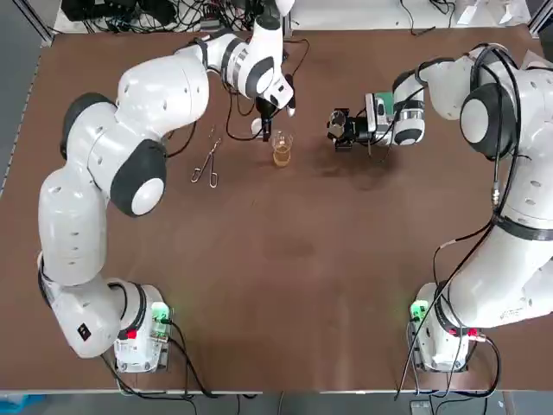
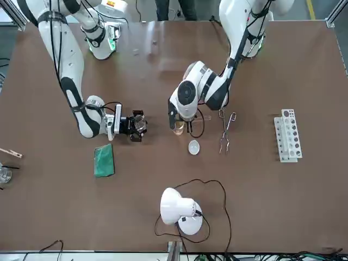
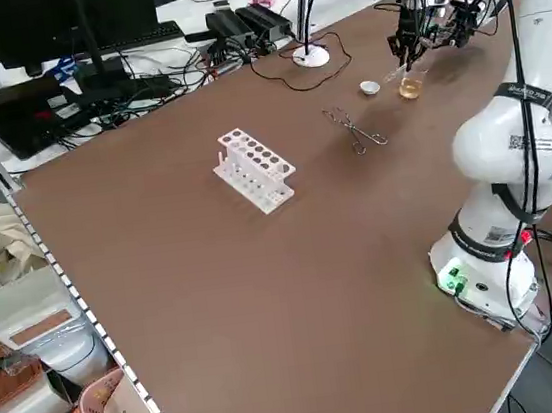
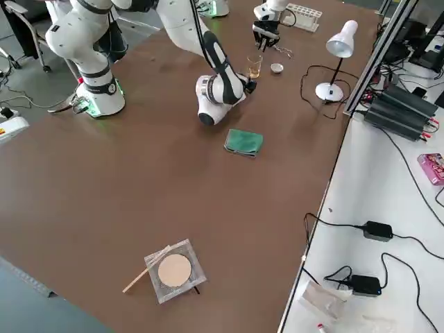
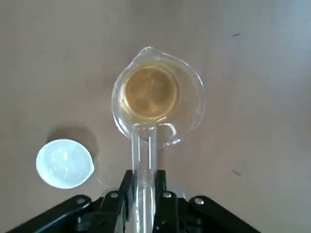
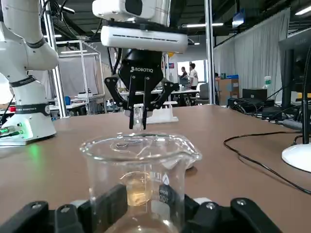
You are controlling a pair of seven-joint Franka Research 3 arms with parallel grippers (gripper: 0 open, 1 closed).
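A brown worktop carries the pair of arms, with cables trailing over its far edge. Beyond it the room shows a white bench with power bricks and leads on one side and a monitor and keyboards on the other. A white rack of holes stands out towards the robot's left, and a white lamp sits at the far edge. A green cloth lies on the robot's right, and a wire mesh pad lies well apart from everything else.

The left gripper hangs over the middle of the far half of the worktop, its fingers clamped on a glass tube that lies nearly level. Directly below stands a small beaker with amber liquid in its bottom. The tube's end hangs over the beaker's rim on the side nearest the fingers, and whether it dips inside cannot be told. A white dish rests on the worktop just beside the beaker. Metal tongs lie near it, towards the robot's left.

The right gripper sits low over the worktop, near the small beaker on the robot's right and pointing at it. Its fingers are closed on the sides of a clear beaker, held upright between them.
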